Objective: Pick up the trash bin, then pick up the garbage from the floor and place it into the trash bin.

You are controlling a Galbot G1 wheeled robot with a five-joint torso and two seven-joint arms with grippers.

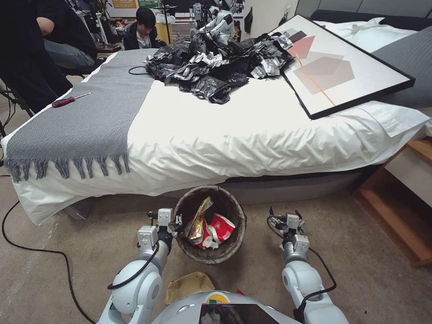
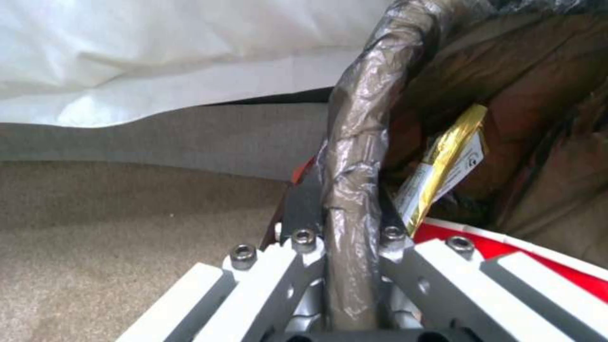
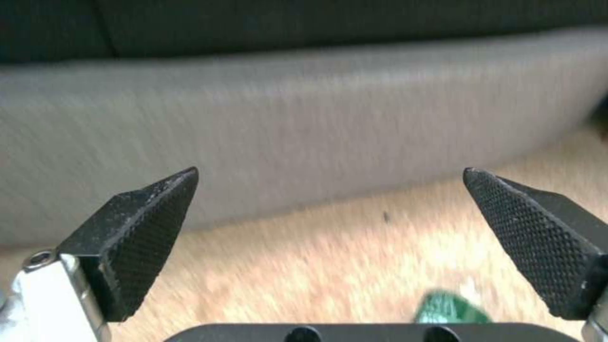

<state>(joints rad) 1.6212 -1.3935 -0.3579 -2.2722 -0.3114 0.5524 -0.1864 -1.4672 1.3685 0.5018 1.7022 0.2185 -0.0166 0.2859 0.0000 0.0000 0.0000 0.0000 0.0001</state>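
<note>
From the head camera, the trash bin (image 1: 210,224), lined with a dark brown bag, sits in front of the bed (image 1: 234,130), just before the bed's near edge. The left gripper (image 1: 177,222) is at the bin's left rim, while the right gripper (image 1: 284,215) hangs free to the bin's right, well apart from it. Inside the bin lie a red-and-white paper cup (image 1: 220,227), a golden snack wrapper (image 1: 198,219) and crumpled white paper (image 1: 209,243); a brown paper bag (image 1: 188,286) lies on the carpet on the bin's near side, by the robot's chest. The left wrist camera shows the left gripper's fingers (image 2: 304,199) clamped on the bag-wrapped rim (image 2: 358,142), the golden wrapper (image 2: 446,164) just inside. The right wrist camera shows the right gripper's fingertips (image 3: 142,228) spread wide with nothing between them, a green scrap (image 3: 450,308) on the carpet below.
</note>
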